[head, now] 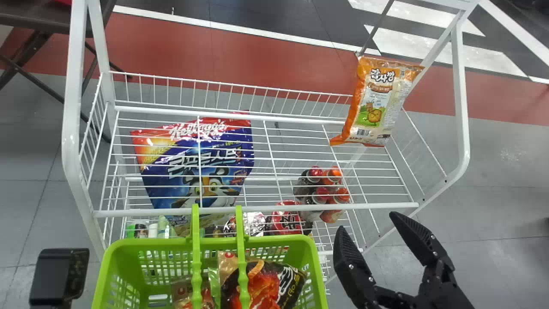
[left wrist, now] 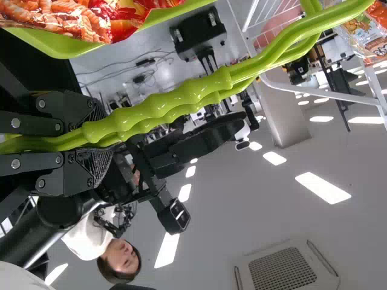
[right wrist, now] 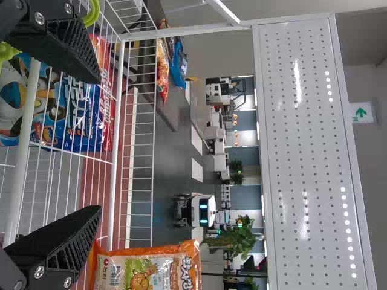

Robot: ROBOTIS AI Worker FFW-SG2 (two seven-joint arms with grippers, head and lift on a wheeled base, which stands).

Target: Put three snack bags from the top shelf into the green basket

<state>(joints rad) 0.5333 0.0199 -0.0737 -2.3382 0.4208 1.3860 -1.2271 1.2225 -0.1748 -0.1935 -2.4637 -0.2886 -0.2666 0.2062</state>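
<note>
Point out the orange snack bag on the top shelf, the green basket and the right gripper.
Orange snack bag [head: 378, 102]: head view, middle of its printed face.
Green basket [head: 281, 240]: head view, far rim.
Right gripper [head: 366, 222]: head view, midway between its fingertips.

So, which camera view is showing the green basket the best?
The head view: it shows the green basket from above, with its inside and handles. The left wrist view has the handles close up and a strip of rim; the right wrist view, small green parts at its edge.
</note>
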